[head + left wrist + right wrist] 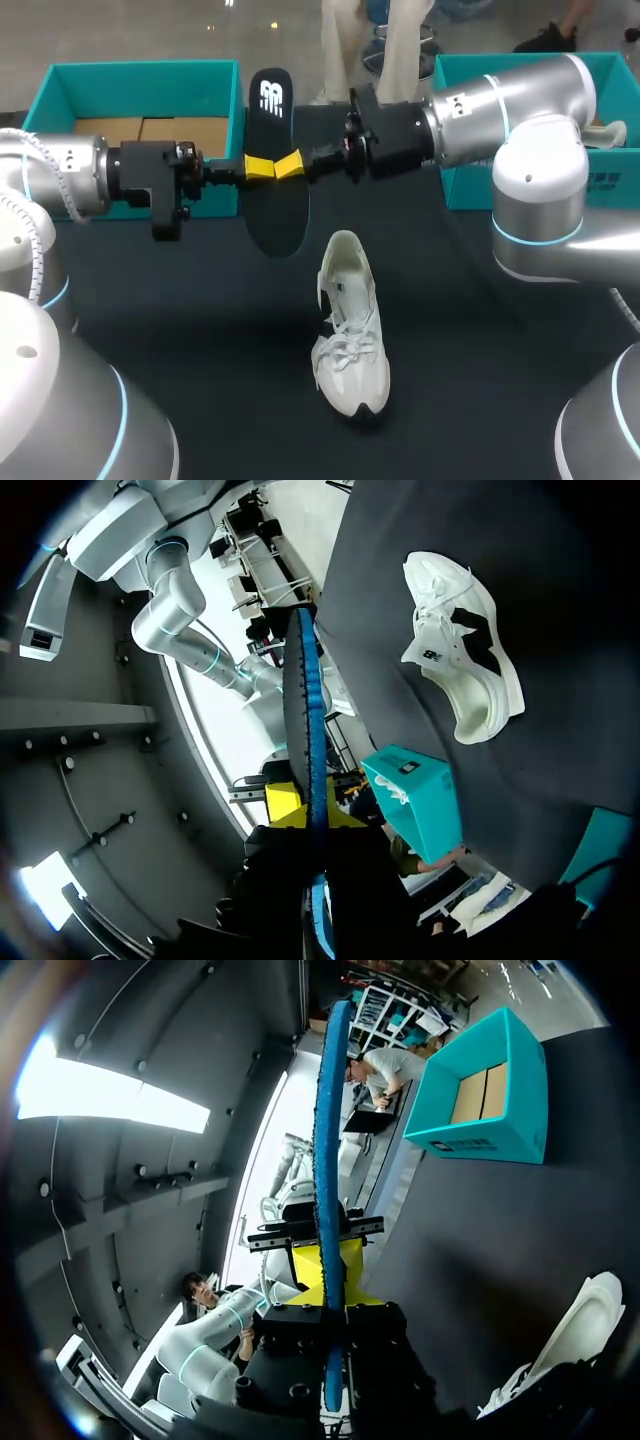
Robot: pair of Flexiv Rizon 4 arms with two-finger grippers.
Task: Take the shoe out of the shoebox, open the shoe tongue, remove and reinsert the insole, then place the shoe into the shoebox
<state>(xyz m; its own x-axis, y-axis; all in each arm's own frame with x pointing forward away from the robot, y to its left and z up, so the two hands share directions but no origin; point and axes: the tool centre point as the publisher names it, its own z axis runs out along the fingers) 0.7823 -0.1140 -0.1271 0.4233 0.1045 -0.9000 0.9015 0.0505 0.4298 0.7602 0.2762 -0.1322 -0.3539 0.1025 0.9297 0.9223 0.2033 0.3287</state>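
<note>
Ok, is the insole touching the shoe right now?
Apart. In the head view the insole hangs between the left gripper and right gripper, with bare table separating it from the shoe.

The surface (pixel 200 330) is dark and matte, and in the head view it runs from the near edge to the far edge. At its far left corner stands an open teal box (pixel 140 68), upright with its mouth facing up. On its floor lie 2 flat brown cardboard panels (pixel 150 130), side by side with a thin seam between them. The right wrist view shows the same teal box (pixel 475 1143) near the edge of the surface (pixel 480 1260), with the 2 panels (pixel 480 1095) inside and small dark print on one outer wall.
</note>
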